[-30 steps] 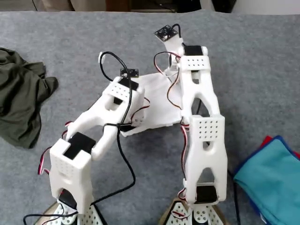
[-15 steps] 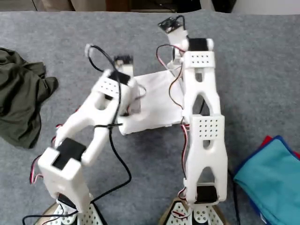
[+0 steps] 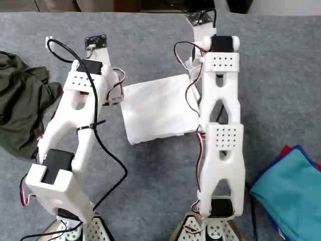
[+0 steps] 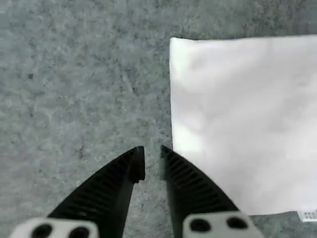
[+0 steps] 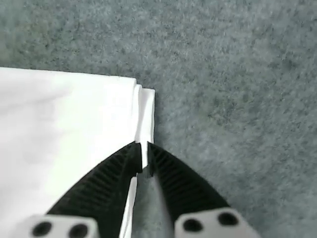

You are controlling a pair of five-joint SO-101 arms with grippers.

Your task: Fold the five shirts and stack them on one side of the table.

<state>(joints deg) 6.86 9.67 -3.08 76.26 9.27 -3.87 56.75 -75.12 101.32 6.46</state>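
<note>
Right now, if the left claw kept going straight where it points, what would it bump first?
Probably the grey table cover, just beside the edge of the folded white shirt. The left gripper points at bare cover, but depth is unclear.

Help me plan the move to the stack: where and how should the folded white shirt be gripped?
Pinch the folded white shirt at its side edges, coming in low from outside: left gripper at the left edge, right gripper at the right, where the stacked layers show. It lies flat, so the grip probably has to scoop under it.
</note>
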